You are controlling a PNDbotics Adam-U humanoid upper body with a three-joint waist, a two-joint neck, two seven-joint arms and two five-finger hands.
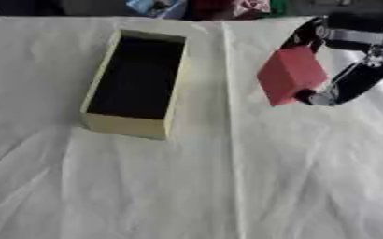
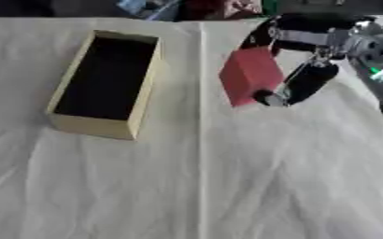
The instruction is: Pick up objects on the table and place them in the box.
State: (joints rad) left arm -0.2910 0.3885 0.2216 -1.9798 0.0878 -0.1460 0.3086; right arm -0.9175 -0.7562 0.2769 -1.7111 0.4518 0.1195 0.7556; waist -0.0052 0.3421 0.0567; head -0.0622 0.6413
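Observation:
A red block hangs above the white cloth at the right, tilted, with my right hand shut on it. Dark fingers wrap over its top and the thumb presses its lower right side. The open yellow box with a dark inside lies on the cloth to the left of the block, apart from it. Nothing shows inside the box. My left hand appears in neither view.
A white wrinkled cloth covers the table, with a fold line running down its middle. Coloured clutter lies beyond the far edge. My right arm comes in from the upper right.

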